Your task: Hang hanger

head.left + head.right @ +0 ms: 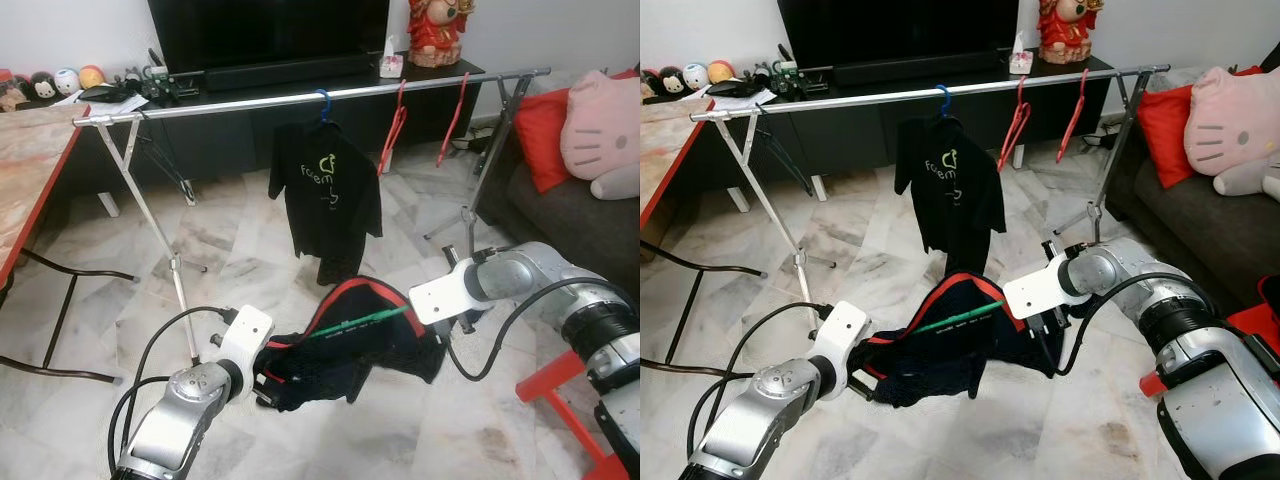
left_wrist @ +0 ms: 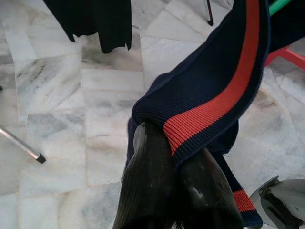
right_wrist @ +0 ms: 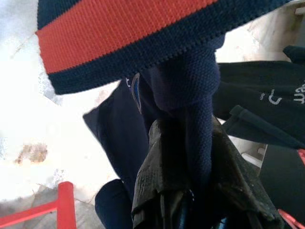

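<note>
Left gripper [image 2: 178, 167] clamped on ribbed navy knit shirt [image 1: 360, 345] with red-orange stripe at collar; right gripper [image 3: 190, 157] pinched shut on same navy knit at opposite side. Stretched between both above marble floor [image 1: 250, 250], threaded on thin green hanger [image 1: 365, 321]. Beyond, black T-shirt [image 1: 325, 195] with partly legible green print hanging from shiny metal rail [image 1: 250, 102] on blue hanger [image 1: 322, 102].

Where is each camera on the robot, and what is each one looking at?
Left eye view: head camera, looking down at the clothes rail; both arms show.
Right eye view: the head's other eye, same scene; both share the black T-shirt.
Left wrist view: along the left gripper, shut on the navy shirt.
Right wrist view: along the right gripper, shut on that shirt too.
</note>
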You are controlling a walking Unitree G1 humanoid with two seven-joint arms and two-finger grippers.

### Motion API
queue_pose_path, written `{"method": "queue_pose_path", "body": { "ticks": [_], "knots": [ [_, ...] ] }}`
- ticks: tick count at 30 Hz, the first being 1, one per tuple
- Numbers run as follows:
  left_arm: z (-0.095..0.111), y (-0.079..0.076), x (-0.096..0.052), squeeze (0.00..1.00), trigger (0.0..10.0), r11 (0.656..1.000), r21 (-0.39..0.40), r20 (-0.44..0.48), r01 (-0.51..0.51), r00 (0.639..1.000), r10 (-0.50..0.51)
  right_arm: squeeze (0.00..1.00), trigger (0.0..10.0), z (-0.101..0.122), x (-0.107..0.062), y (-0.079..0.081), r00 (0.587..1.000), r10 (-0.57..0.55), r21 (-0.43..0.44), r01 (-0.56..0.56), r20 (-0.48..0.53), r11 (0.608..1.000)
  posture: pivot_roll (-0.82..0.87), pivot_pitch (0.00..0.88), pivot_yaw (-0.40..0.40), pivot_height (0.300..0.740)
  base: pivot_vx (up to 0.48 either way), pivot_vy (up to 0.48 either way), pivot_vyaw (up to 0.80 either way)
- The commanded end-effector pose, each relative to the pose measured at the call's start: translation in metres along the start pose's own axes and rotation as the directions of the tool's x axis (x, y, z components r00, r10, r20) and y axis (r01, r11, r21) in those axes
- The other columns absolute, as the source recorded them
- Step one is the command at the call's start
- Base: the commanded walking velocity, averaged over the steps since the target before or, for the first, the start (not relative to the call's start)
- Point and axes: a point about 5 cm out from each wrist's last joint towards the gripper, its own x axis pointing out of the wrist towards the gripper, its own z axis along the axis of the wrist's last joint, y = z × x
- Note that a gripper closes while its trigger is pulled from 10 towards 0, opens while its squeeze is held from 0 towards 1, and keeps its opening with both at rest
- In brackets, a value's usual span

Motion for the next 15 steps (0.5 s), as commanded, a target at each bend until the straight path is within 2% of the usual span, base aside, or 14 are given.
{"method": "queue_pose_path", "body": {
  "ticks": [1, 8, 11, 15],
  "knots": [
    [0.000, 0.001, -0.002, 0.00, 0.0, 1.000, 0.022, -0.014, -0.002, 1.000, 0.003, 0.00, 10.0, 0.000, -0.001, 0.000, 1.000, -0.003, -0.012, 0.003, -0.008, 1.000, -0.18, 0.000, 0.038, 0.740, 0.000, 0.000, 0.00],
    [0.009, 0.002, -0.003, 0.00, 0.0, 1.000, 0.022, 0.012, -0.002, 1.000, 0.001, 0.00, 10.0, -0.003, 0.009, 0.012, 0.997, 0.029, -0.039, -0.032, -0.075, 0.999, -0.17, 0.000, 0.033, 0.740, 0.000, 0.000, 0.00],
    [0.011, 0.001, -0.003, 0.00, 0.0, 1.000, 0.018, 0.018, 0.011, 1.000, -0.011, 0.00, 10.0, -0.003, 0.016, 0.015, 0.991, 0.013, -0.043, -0.019, -0.133, 0.999, -0.17, 0.000, 0.033, 0.740, 0.000, 0.000, 0.00],
    [0.011, -0.001, -0.004, 0.00, 0.0, 1.000, 0.014, 0.021, 0.019, 1.000, -0.019, 0.00, 10.0, -0.002, 0.021, 0.017, 0.988, -0.004, -0.026, 0.000, -0.156, 1.000, -0.17, 0.000, 0.033, 0.740, 0.000, 0.000, 0.00]
  ]
}}
